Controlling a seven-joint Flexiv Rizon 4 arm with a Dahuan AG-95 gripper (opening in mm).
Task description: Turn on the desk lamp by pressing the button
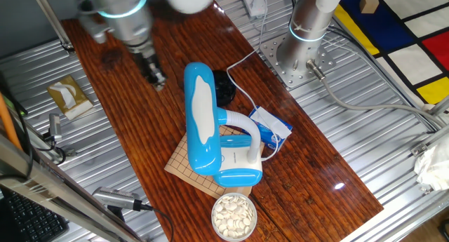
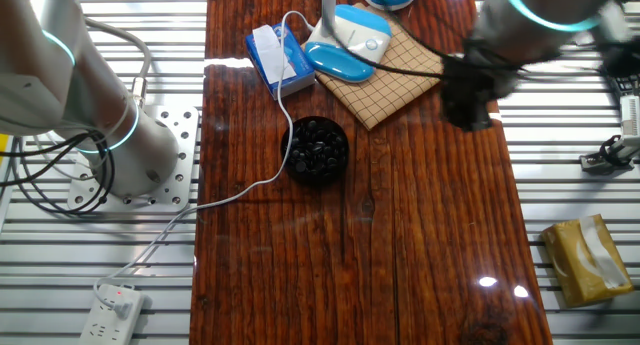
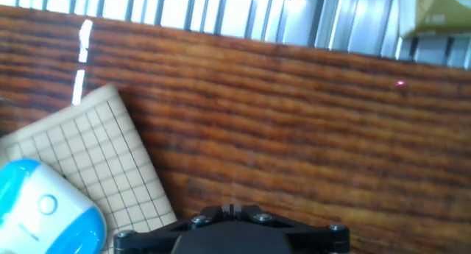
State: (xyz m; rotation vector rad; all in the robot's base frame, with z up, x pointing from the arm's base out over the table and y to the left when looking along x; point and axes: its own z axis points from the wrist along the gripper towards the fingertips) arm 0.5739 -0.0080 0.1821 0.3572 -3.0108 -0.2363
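Hand view: the gripper's black body [image 3: 232, 232] is filling the lower edge, with the fingertips out of sight, so whether the jaws are open or closed cannot be told. Just beyond it, the gridded board [image 3: 96, 166] is lying on the wooden table [image 3: 294, 136], and the sky-blue and white base of the desk lamp [image 3: 44, 217] is sitting on that board at the lower left.

One fixed view: nearest the camera, a bowl of pale pieces [image 1: 233, 215] is resting just beside the board [image 1: 184, 161]. The desk lamp [image 1: 210, 126] is standing on the board near the table's middle, its long head with the white strip reaching away from the base. A blue-white packet [image 1: 270, 126] is lying beside the neck, and a dark bowl [image 1: 226, 89] is sitting behind the head. Farther back, the gripper [image 1: 154, 74] is hanging above bare wood, apart from the lamp, its fingers blurred.

The other fixed view: the dark bowl [image 2: 317, 149] is sitting mid-table; the lamp base [image 2: 350, 40] is at the far edge.
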